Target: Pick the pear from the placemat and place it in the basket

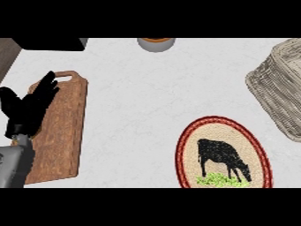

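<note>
Placemat (223, 154) (black cow picture) carries no readable writing; basket (289, 88) nearby.

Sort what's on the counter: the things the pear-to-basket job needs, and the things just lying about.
Job: placemat with the cow picture, no pear on it; wicker basket at right.

Lying about: wooden cutting board; cup at the top edge. The left robot hand rests open over the board.

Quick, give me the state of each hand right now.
Left hand: open, fingers straight and pointing up, holding nothing, over the cutting board.
Right hand: not in view.
</note>
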Controlling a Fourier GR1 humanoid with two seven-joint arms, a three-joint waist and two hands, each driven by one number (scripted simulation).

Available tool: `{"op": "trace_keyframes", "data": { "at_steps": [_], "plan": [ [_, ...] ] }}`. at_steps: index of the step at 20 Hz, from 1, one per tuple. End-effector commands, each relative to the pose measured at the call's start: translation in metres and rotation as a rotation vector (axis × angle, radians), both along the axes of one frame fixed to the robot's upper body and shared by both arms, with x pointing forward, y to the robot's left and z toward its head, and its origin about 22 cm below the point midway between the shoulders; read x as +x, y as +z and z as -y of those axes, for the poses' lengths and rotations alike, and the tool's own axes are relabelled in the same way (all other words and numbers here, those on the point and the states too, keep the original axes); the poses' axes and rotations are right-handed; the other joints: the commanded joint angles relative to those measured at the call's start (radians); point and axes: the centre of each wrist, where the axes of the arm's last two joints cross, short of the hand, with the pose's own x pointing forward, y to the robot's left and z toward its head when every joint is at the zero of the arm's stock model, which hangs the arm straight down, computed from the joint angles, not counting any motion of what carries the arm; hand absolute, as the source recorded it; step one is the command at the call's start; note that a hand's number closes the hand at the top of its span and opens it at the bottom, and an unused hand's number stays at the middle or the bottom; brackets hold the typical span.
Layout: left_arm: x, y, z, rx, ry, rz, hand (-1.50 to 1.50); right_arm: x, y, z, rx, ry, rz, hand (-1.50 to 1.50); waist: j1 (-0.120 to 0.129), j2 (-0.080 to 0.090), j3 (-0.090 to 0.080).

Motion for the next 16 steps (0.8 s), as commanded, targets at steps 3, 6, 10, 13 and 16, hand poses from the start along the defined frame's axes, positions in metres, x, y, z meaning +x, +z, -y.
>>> {"op": "trace_keyframes", "data": {
  "at_steps": [3,6,10,13,16],
  "plan": [
    [-0.010,-0.003,-0.006,0.019,0.017,0.004,0.00,0.012,0.015,0.013,0.120,0.052,0.033,-1.50,-0.008,-0.003,0.000],
    [-0.006,0.000,-0.011,0.007,0.012,0.007,0.00,0.019,0.017,0.012,0.280,-0.036,-0.006,-1.50,-0.009,-0.002,-0.001],
    [-0.012,-0.004,-0.014,0.000,-0.005,0.000,0.00,0.004,0.027,0.040,0.468,-0.140,-0.010,-1.50,0.011,0.005,0.001],
    [-0.003,0.008,0.001,0.009,-0.003,0.015,0.00,-0.026,0.026,0.066,0.544,-0.153,-0.027,-1.50,0.005,0.009,0.004],
    [0.001,0.011,-0.006,0.003,0.005,0.024,0.00,-0.055,0.052,0.090,0.508,-0.158,-0.046,-1.50,0.011,0.018,0.007]
  ]
}}
